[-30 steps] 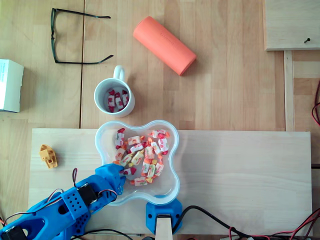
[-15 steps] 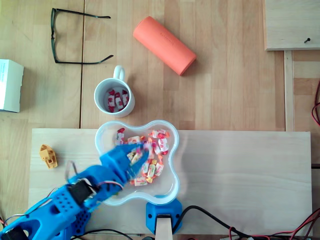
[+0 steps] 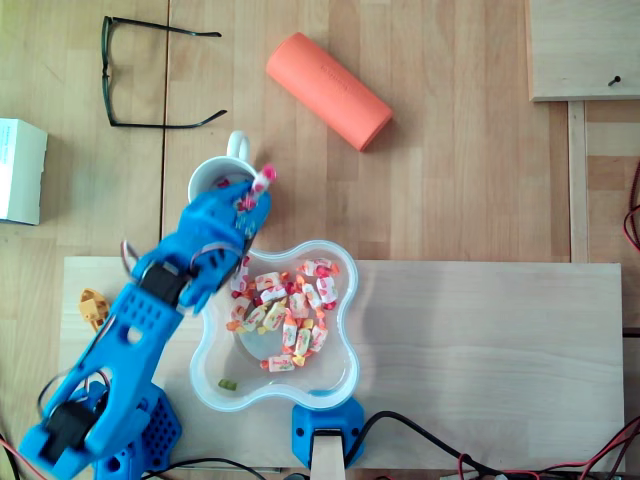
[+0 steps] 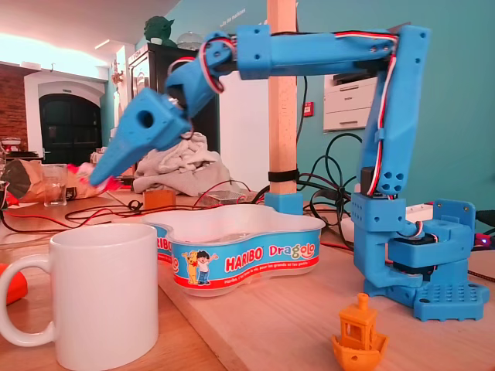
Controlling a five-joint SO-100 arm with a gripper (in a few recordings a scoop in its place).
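Wooden bench seen from above, with a pale board [image 3: 480,340] laid across its near part.

Overhead view: the blue arm [image 3: 140,320] is stretched from lower left up to the white mug [image 3: 205,172]. The jaws are held over the mug's mouth, pinched shut on a wrapped sweet [image 3: 263,180], pink and white, which sticks out at the tip above the mug's right rim. More sweets are glimpsed inside the mug. Just below the mug, a clear lobed tub [image 3: 335,375] is set on the board. A heap of sweets [image 3: 285,310] is seen in its upper half and one green piece [image 3: 228,383] near its lower left wall. A small orange boat figure [image 3: 92,308] is partly covered by the arm at left. Spectacles [image 3: 150,70], an orange cylinder [image 3: 328,90] and a white box [image 3: 20,170] are noted farther up the bench, well apart from the jaws.

Fixed view: the arm [image 4: 309,54] is arched high from its base at right, over the tub [image 4: 240,259]. The jaws are pointed down and left, closed on the wrapped sweet [image 4: 107,183], which is held well above the mug [image 4: 104,305] in the foreground. The boat figure [image 4: 360,332] is seen just in front of the base.
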